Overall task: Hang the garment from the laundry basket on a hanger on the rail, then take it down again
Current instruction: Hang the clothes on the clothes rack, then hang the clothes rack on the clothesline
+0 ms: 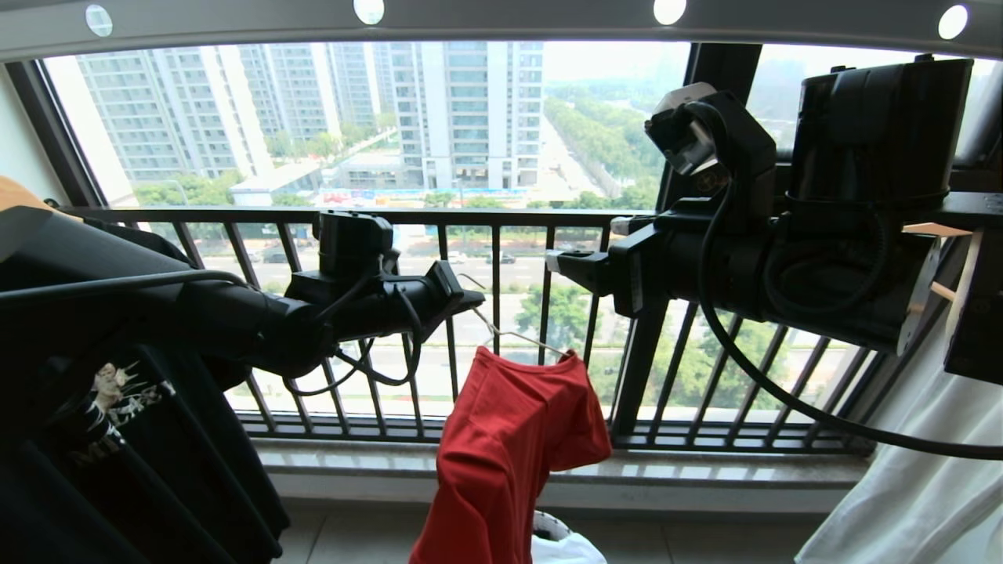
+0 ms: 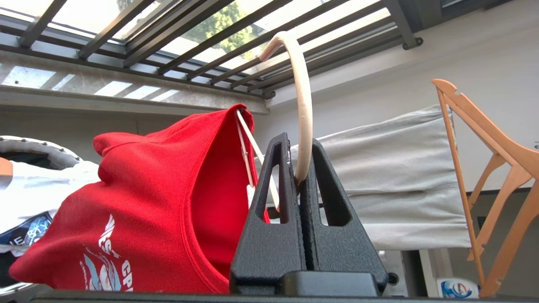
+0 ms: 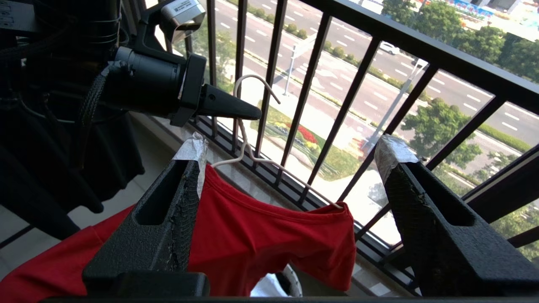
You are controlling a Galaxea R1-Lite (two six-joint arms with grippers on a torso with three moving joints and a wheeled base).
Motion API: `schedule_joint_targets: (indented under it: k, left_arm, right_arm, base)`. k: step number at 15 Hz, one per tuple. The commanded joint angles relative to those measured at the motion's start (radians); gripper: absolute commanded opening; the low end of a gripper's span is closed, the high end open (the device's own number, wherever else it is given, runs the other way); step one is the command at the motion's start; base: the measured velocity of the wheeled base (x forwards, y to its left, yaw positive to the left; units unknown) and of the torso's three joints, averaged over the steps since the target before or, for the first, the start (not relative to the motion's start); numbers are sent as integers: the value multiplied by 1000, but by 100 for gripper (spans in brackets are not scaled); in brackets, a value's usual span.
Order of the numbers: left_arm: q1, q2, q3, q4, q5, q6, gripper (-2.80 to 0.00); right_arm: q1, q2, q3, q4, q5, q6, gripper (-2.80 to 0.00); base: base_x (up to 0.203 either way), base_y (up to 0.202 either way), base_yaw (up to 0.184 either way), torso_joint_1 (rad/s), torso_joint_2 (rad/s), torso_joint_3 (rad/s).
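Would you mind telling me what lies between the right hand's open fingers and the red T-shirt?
The white wire hanger: in the right wrist view the right hand hangs open above the red T-shirt, with the hanger between.

A: Where does the head camera face?
B: Out toward the window railing [image 1: 501, 215], both arms before it.
A: The wrist cameras?
B: Each sits close behind its fingers; all three share the red T-shirt [image 1: 509, 446].
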Motion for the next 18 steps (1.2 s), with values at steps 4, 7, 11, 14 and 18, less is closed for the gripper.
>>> schedule_joint_targets:
  k: [4, 7, 11, 14, 18]
  left_arm:
    - [0, -25, 10, -2, 0, 64, -280]
    - [0, -47, 39, -3, 5, 148, -280]
    - [0, -89, 81, -14, 6, 237, -280]
    - [0, -111, 104, -17, 7, 280, -280]
    - [-19, -82, 97, -17, 163, 378, -280]
  right_arm:
    - [-3, -38, 87, -4, -43, 6, 0]
    - [-21, -64, 133, -3, -44, 40, -280]
    - [-21, -61, 167, 3, -46, 42, -280]
    - [-5, -21, 159, 5, -47, 43, -280]
    - [49, 46, 46, 102, -47, 92, -280]
  base:
    - [0, 0, 0, 0, 0, 0]
    - [0, 0, 0, 0, 0, 0]
    - [0, 0, 0, 0, 0, 0]
    - [0, 0, 0, 0, 0, 0]
    - [0, 0, 0, 0, 0, 0]
